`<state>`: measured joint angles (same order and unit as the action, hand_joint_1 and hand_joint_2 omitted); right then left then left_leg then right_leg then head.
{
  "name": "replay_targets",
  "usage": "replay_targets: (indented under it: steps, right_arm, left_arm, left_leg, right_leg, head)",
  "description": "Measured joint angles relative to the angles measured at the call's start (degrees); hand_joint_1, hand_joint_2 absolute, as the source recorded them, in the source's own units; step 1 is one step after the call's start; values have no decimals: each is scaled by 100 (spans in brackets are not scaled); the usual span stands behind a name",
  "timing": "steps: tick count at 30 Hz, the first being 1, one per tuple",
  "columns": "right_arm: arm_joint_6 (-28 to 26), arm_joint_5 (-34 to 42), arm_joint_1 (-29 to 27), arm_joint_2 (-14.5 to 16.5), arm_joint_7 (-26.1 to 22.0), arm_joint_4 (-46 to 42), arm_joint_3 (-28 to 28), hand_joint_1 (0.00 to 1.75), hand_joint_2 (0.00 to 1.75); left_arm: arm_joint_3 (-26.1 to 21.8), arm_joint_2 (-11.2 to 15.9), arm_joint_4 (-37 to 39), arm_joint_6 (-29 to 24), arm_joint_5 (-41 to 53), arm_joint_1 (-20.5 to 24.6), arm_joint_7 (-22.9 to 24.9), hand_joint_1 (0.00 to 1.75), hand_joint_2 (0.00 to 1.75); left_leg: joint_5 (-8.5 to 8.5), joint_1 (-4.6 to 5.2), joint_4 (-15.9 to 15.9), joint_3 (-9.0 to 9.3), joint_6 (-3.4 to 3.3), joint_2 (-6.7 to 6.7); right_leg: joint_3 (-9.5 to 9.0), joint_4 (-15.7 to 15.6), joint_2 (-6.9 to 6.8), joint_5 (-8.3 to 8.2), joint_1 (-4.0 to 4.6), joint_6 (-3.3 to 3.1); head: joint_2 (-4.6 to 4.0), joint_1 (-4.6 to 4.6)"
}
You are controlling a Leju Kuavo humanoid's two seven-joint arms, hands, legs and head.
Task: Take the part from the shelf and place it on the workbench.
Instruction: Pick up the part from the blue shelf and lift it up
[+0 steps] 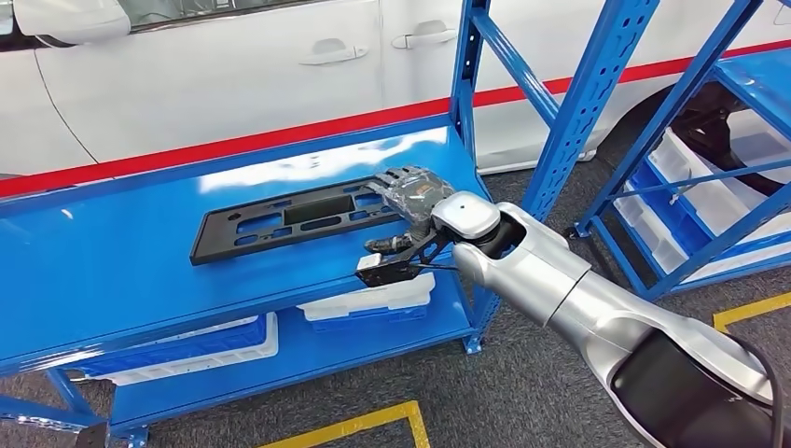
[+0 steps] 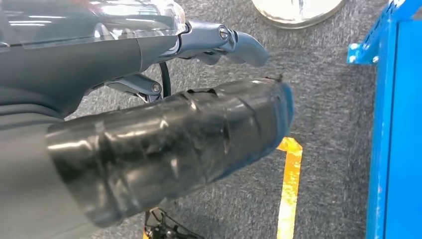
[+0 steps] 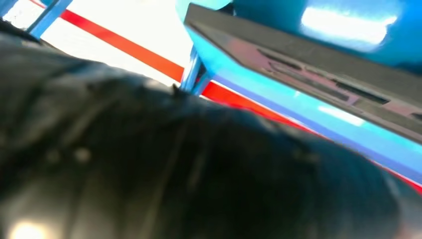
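Across the whole back we see a white car point(image 1: 187, 75) with a red stripe along its side, standing behind the blue shelf point(image 1: 112, 252). The top board of this shelf is glossy and takes most of the left half of the head view. Under it, on the lower board, stands a white and blue bin point(image 1: 201, 350) at the left and a second bin point(image 1: 373, 303) more to the right.

On the top board lies the part point(image 1: 289, 219), a long flat black plate with several slots cut in it. It lies flat, a little slanted, with its left end nearer to us and its right end farther. In the right wrist view the part point(image 3: 318, 69) shows as a dark plate resting on the blue board.

At the right end of the part we see the right hand point(image 1: 410, 191), wrapped in a clear film. Its fingers lie over the right end of the part, but we cannot tell if they grip the part or only rest on it. The silver right arm point(image 1: 578, 289) comes in from the lower right.

To the right of the shelf post stands another blue rack point(image 1: 690, 196) with white bins, on grey carpet point(image 1: 522, 383) with yellow tape lines.

In the left wrist view the left hand point(image 2: 164, 149) hangs over the carpet with a dark wrapped thumb and holds nothing; its visible grey finger is bent at the tip.
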<state>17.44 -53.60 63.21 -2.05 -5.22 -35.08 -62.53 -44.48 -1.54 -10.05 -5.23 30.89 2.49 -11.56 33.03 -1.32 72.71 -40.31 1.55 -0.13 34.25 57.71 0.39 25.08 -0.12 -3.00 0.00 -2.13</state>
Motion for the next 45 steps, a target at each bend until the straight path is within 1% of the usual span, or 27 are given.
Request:
replay_targets:
  steps: [1, 2, 4, 6, 9, 11, 12, 14, 15, 16, 17, 18, 20, 21, 23, 26, 28, 30, 31, 32, 34, 35, 36, 37, 41, 43, 45]
  right_arm:
    - [-1, 3, -12, 0, -1, 0, 0, 0, 0]
    - [-2, 8, -20, 0, -2, 0, -1, 0, 0]
    - [-8, 20, -23, 0, -4, 1, -1, 0, 0]
    - [-25, 40, -20, 0, -8, 2, -1, 0, 0]
    - [-75, 74, -28, 0, -19, 2, -2, 0, 0]
    - [-98, 79, -27, -2, -22, 2, -2, 0, 0]
    - [-103, 79, -29, -5, -22, 3, -2, 0, 0]
    - [-105, 80, -54, -13, -22, 9, -2, 0, 0]
    - [-105, 81, -76, -15, -22, 14, -2, 0, 0]
    - [-105, 81, -96, -16, -22, 19, -2, 0, 0]
    - [-105, 81, -108, -17, -22, 23, -2, 0, 0]
    - [-106, 81, -112, -19, -22, 26, -2, 0, 0]
    - [-107, 81, -106, -24, -22, 30, -2, 0, 0]
    - [-107, 81, -102, -25, -22, 31, -2, 0, 0]
    - [-108, 81, -101, -25, -22, 33, -2, 0, 0]
    - [-111, 81, -93, -32, -17, 32, -2, 0, 0]
    - [-114, 81, -83, -26, -19, 32, -2, 0, 0]
    - [-121, 81, -100, -17, -24, 33, -2, 0, 0]
    - [-128, 81, -118, -15, -24, 37, -2, 0, 0]
    - [-138, 81, -132, -15, -24, 42, -2, 0, 0]
    - [-166, 81, -142, -14, -24, 49, -2, 0, 0]
    - [-179, 81, -140, -13, -24, 52, -2, 0, 0]
    - [-188, 81, -137, -11, -24, 55, -2, 0, 0]
    - [-193, 81, -136, -9, -24, 60, -2, 0, 0]
    - [-208, 102, -142, -8, -37, 83, -2, 0, 0]
    - [-242, 141, -155, -14, -57, 96, -2, 0, 0]
    - [-305, 177, -227, -26, -79, 127, -2, 0, 0]
  left_arm:
    - [0, 0, 0, 1, 7, -5, 0, 0, 0]
    - [0, 1, 0, 1, 15, -8, -1, 0, 0]
    - [-1, 5, 1, 1, 30, -9, -5, 0, 0]
    - [-2, 9, 2, 3, 51, -5, -15, 0, 0]
    - [-5, 7, 2, 11, 86, 1, -38, 0, 0]
    - [-14, 2, 1, 15, 93, 3, -48, 0, 0]
    - [-20, 1, 0, 16, 94, 6, -50, 0, 0]
    - [-32, 1, 0, 16, 94, 7, -52, 0, 0]
    - [-35, 1, 0, 16, 93, 6, -52, 0, 0]
    - [-36, 0, 0, 16, 93, 5, -52, 0, 0]
    - [-38, -1, 0, 16, 93, 3, -52, 0, 0]
    - [-39, -1, 0, 16, 93, 2, -52, 0, 0]
    - [-43, -3, 0, 16, 93, 0, -52, 0, 0]
    - [-44, -4, 0, 16, 93, 2, -52, 0, 0]
    - [-46, -11, 0, 17, 93, 6, -52, 0, 0]
    - [-48, -19, -2, 17, 93, 9, -52, 0, 0]
    - [-48, -10, -2, 17, 94, 12, -54, 0, 0]
    - [-49, -1, -2, 15, 99, 9, -54, 0, 0]
    - [-49, 1, -2, 14, 104, 5, -53, 0, 0]
    - [-51, 1, -2, 11, 110, 2, -52, 0, 0]
    - [-67, 3, -2, 3, 128, 0, -46, 0, 0]
    - [-79, 4, -2, 0, 137, 2, -40, 0, 0]
    - [-91, 5, -2, -2, 146, 4, -34, 0, 0]
    - [-102, 4, -2, -1, 153, 6, -23, 0, 0]
    - [-136, -3, -2, 7, 168, 9, 1, 0, 0]
    - [-150, -6, -2, 1, 169, 13, -2, 0, 0]
    - [-172, -6, -2, -4, 184, 18, -15, 0, 0]
  left_leg:
    - [-70, -1, 89, -106, 9, 1]
    - [-256, -3, -54, -96, 10, 2]
    - [-741, 0, -788, 184, -7, 2]
    - [-936, 22, -1347, 440, -52, -4]
    - [-882, 30, -1467, 497, -146, -4]
    - [-870, 4, -1509, 547, -220, 4]
    - [-860, -8, -1526, 575, -258, 8]
    - [-826, -5, -1528, 603, -311, 11]
    - [-809, -4, -1525, 614, -320, 10]
    - [-789, -3, -1521, 631, -322, 7]
    - [-764, -2, -1515, 658, -318, 2]
    - [-733, -1, -1509, 699, -308, -3]
    - [-666, 8, -1501, 773, -271, -10]
    - [-642, 14, -1498, 790, -245, -11]
    - [-622, 25, -1506, 792, -182, -7]
    - [-529, 11, -1415, 782, -90, 9]
    - [-280, 2, -889, 532, -49, 12]
    - [-39, 1, -145, 90, -14, 11]
    - [-37, 0, 63, -71, -1, 11]
    - [-155, -1, 60, -131, 4, 11]
    - [-635, -2, -563, 70, -8, 13]
    - [-820, 8, -926, 230, -20, 11]
    - [-917, 19, -1221, 363, -44, 5]
    - [-931, 31, -1376, 432, -68, -2]
    - [-872, 8, -1463, 497, -193, -4]
    - [-864, -12, -1499, 545, -258, 6]
    - [-842, -7, -1499, 564, -295, 9]
  right_leg:
    - [-25, 5, 4, 25, 0, 3]
    - [-58, 15, 9, 57, -1, 12]
    - [-138, 43, 14, 139, -3, 46]
    - [-164, 81, 23, 205, 18, 97]
    - [-152, 81, 29, 241, 42, 168]
    - [-98, 233, 18, 348, 39, 220]
    - [22, 477, 10, 472, 33, 243]
    - [452, 1251, 1, 778, 13, 271]
    - [671, 1593, -1, 862, 2, 281]
    - [811, 1761, -3, 837, -7, 284]
    - [833, 1695, -5, 687, -14, 278]
    - [737, 1401, -7, 439, -16, 259]
    - [420, 624, -13, -2, 4, 196]
    - [291, 341, -15, -86, 22, 167]
    - [197, 168, -13, -46, 61, 134]
    - [101, 62, -2, -19, 21, 70]
    - [21, 13, -6, -2, -4, 19]
    - [-15, 14, -3, 32, -1, -7]
    - [-32, 20, 0, 53, 2, -7]
    - [-56, 31, 4, 81, 2, -2]
    - [-123, 68, 10, 159, -3, 27]
    - [-147, 90, 14, 202, 5, 52]
    - [-157, 111, 19, 234, 14, 79]
    - [-154, 121, 23, 252, 24, 106]
    - [-123, 179, 22, 330, 36, 207]
    - [89, 621, 8, 559, 26, 255]
    - [515, 1370, 2, 833, 12, 280]
  head:
    - [0, 1]
    - [0, -1]
    - [0, 1]
    - [0, 3]
    - [0, 4]
    - [0, 5]
    - [0, 6]
    - [0, 7]
    - [0, 7]
    - [0, 7]
    - [0, 7]
    - [0, 7]
    - [0, 4]
    - [0, 4]
    - [0, -1]
    - [0, -1]
    - [0, -3]
    - [0, -7]
    - [0, -6]
    - [0, -7]
    - [0, -6]
    - [0, -4]
    - [0, -4]
    - [0, -2]
    - [0, 0]
    - [0, 2]
    - [0, 2]
